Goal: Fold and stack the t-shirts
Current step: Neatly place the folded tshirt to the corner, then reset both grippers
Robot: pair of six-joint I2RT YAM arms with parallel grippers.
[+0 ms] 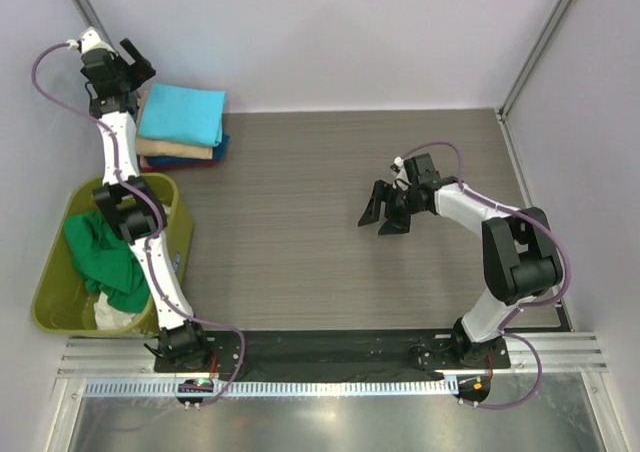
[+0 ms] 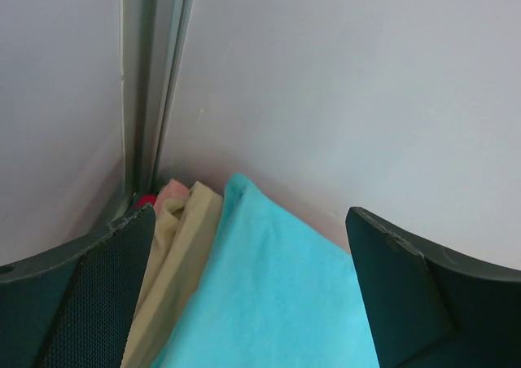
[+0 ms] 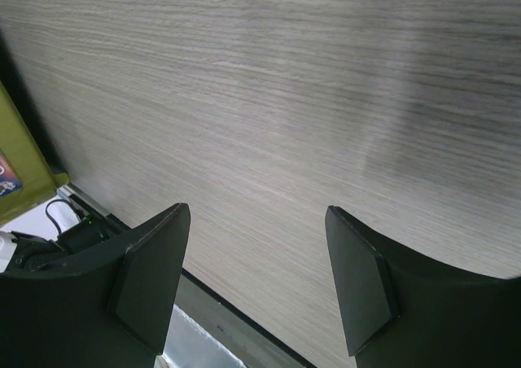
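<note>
A folded turquoise t-shirt (image 1: 182,113) tops a stack at the table's back left, over a tan shirt (image 1: 172,150), a dark blue one (image 1: 222,148) and a red one (image 1: 180,163). My left gripper (image 1: 138,70) is open and empty, raised just left of the stack. Its wrist view shows the turquoise shirt (image 2: 277,295) and the tan shirt (image 2: 175,262) below the spread jaws. A green t-shirt (image 1: 105,255) and a white one (image 1: 115,317) lie crumpled in the bin. My right gripper (image 1: 385,217) is open and empty above bare table.
The olive-yellow bin (image 1: 183,222) stands at the table's left edge beside the left arm; its corner shows in the right wrist view (image 3: 16,168). White walls close the back and both sides. A metal rail (image 1: 330,362) runs along the near edge.
</note>
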